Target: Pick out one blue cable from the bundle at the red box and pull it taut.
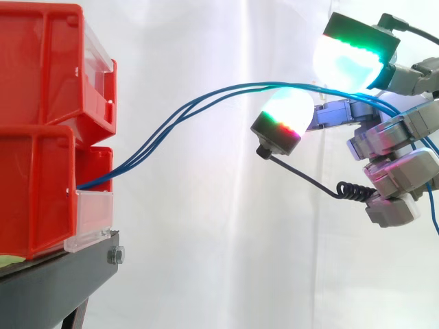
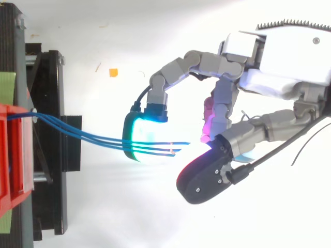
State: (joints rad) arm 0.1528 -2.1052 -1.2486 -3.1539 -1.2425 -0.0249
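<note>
Cables (image 1: 233,87), thin, limp and blue, arced from red box (image 1: 34,192); hand (image 2: 279,57) curled round them; one likely needed pinching mid-span.

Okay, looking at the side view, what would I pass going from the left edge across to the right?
Red bins stacked on the black stand → blue cables arcing out of the lower bin → hand.

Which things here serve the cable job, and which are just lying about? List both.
Job: blue cables, the lower red bin they come out of, the hand.
Lying about: upper red bin, black stand, orange scrap, green tape.
</note>
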